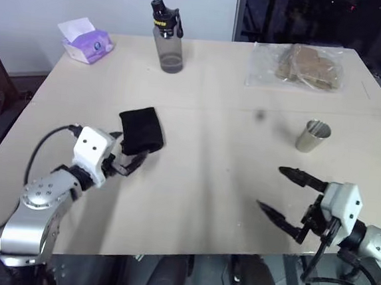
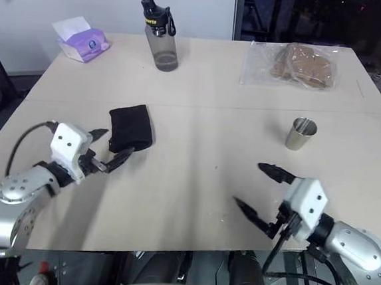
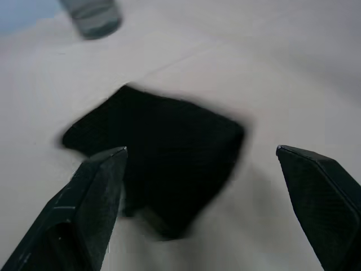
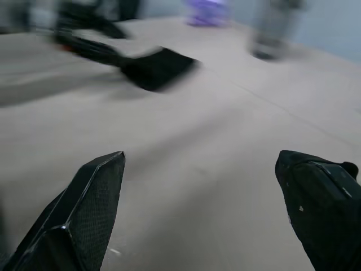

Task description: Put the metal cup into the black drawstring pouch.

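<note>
- A pale desk [image 1: 198,203] carries everything in this scene, seen from the robot's head looking forward and down.
- The black drawstring pouch [image 1: 140,131] lies flat on the desk at about 10 o'clock from the desk's middle, its mouth end toward the robot.
- The left claw [image 1: 130,157] hovers just at the pouch's near edge, its two black fingers spread wide with nothing between them; whether a fingertip touches the fabric cannot be told.
- In the left wrist view the pouch [image 3: 163,164] sits between and just beyond the two spread fingers [image 3: 84,214].
- The metal cup [image 1: 313,136] stands upright on the desk at about 3 o'clock, well apart from the pouch.
- The right claw [image 1: 281,194] hangs over the near right part of the desk, at about 6 o'clock from the cup and clear of it, fingers wide apart and empty.
- A grey water bottle [image 1: 167,37] with a black cap stands at 12 o'clock near the far edge.
- A purple tissue pack [image 1: 86,41] rests at the far left corner.
- A clear plastic bag [image 1: 297,65] with brown contents lies at about 1 o'clock, beyond the cup.
</note>
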Robot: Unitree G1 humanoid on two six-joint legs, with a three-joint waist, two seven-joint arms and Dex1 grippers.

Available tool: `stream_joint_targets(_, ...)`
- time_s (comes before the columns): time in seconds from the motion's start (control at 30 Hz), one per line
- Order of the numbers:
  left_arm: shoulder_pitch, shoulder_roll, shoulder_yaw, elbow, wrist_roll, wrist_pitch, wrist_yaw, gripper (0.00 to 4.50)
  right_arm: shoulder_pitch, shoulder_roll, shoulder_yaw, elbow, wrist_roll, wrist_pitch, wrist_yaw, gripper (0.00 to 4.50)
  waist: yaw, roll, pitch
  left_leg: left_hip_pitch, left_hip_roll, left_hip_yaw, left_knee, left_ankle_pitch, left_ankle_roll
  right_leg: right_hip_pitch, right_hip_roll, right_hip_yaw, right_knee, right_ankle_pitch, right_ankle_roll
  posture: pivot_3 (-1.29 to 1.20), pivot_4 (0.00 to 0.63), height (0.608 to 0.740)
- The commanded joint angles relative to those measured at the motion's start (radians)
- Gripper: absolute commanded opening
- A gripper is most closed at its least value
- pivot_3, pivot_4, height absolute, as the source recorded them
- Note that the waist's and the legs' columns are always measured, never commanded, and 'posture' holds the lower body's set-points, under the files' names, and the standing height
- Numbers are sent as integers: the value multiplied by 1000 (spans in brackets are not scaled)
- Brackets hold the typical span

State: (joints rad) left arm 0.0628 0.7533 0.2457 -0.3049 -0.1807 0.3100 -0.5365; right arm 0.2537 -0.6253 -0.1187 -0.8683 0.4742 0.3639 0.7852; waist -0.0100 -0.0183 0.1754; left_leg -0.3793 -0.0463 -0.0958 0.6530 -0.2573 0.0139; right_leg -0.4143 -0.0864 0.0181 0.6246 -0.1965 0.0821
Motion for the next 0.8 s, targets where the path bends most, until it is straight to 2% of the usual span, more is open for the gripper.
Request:
stream_joint_targets(0.03, -11, 59, -36, 67, 137, -151, -1, 4397, -39, -11, 45, -32, 11, -8, 3, 4429, 0, 0, 0, 0, 0, 0, 0, 0, 0, 0, 0, 0, 0, 0, 0, 0, 150, 740)
stream_joint_targets(0.27, -68, 63, -94, 158, 247, -333, 9, 4397, -82, 1, 83, -21, -5, -6, -49, 4429, 8, 0, 0, -1, 0, -4, -1, 0, 0, 0, -2, -1, -2, 0, 0, 0, 150, 740)
stream_joint_targets(0.47, -166, 40, -162, 221, 332, -370, 34, 4397, -72, 3, 99, -32, -22, 12, -101, 4429, 11, 0, 0, -1, 0, -4, -1, 0, 0, 0, -1, -2, -2, 1, 3, 0, 150, 740)
stream_joint_targets(0.53, -185, 43, -194, 235, 376, -372, 36, 3892, -74, 5, 103, -33, -32, 24, -125, 4500, 10, 0, 0, -1, -1, -4, -1, 0, 0, 0, -1, -1, -2, 2, 3, 0, 150, 740)
stream_joint_targets(0.63, -208, 44, -234, 254, 426, -394, 39, 2789, -88, 16, 100, -34, -28, 68, -175, 4500, 7, 0, 0, -1, -1, -4, -1, 0, 0, 0, -1, -1, -2, 2, 3, 0, 150, 740)
stream_joint_targets(0.77, -242, 23, -249, 260, 442, -376, 47, 1064, -103, 38, 78, -38, -62, 134, -275, 4500, 8, 0, 0, -1, -1, -4, -1, 0, 0, 0, -1, -2, -1, 2, 3, 0, 150, 740)
stream_joint_targets(0.8, -254, 19, -249, 259, 437, -357, 37, 474, -113, 36, 66, -41, -63, 173, -303, 4500, 8, 0, 0, -1, -1, -5, -1, 0, 0, 0, -1, -2, -1, 2, 3, 0, 150, 740)
